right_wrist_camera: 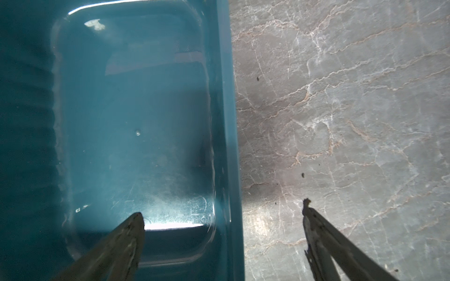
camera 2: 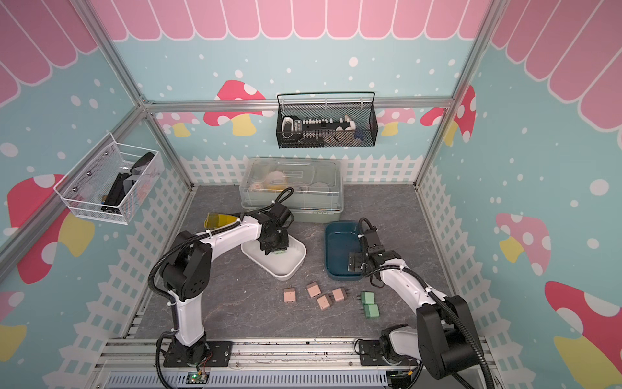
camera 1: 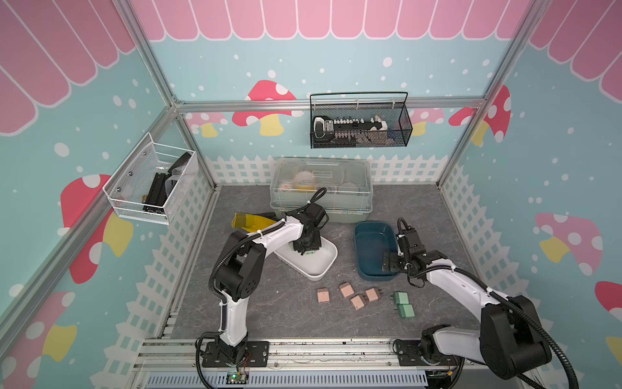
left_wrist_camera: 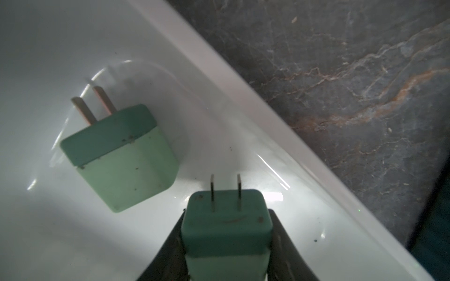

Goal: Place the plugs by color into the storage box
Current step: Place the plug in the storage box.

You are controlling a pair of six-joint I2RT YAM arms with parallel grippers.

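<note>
Top view: left gripper (camera 1: 304, 250) low inside white tub (camera 1: 321, 267). Right gripper (camera 1: 388, 262) over teal tub (camera 1: 367, 235). Pink plugs (camera 1: 346, 289) and two loose green plugs (camera 1: 402, 298) lie on table (camera 1: 269, 310).
Left wrist: jaws clamped on held green plug (left_wrist_camera: 226, 226). Second green plug (left_wrist_camera: 119, 158) lies just beside it on tub floor.
Right wrist: jaws wide apart, empty, straddling teal rim.

From left tub (camera 1: 319, 269): right tub (camera 1: 370, 242) at 3 o'clock, box (camera 1: 323, 188) at 12, loose plugs (camera 1: 346, 289) at 5; one plug (left_wrist_camera: 121, 160) lies in left tub.

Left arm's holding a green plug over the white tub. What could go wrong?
1. The held plug hangs close to the loose plug lying in the white tub; released here, it may land on it and tip.
2. The open right end effector straddles the teal tub rim; lowering could strike it.
</note>
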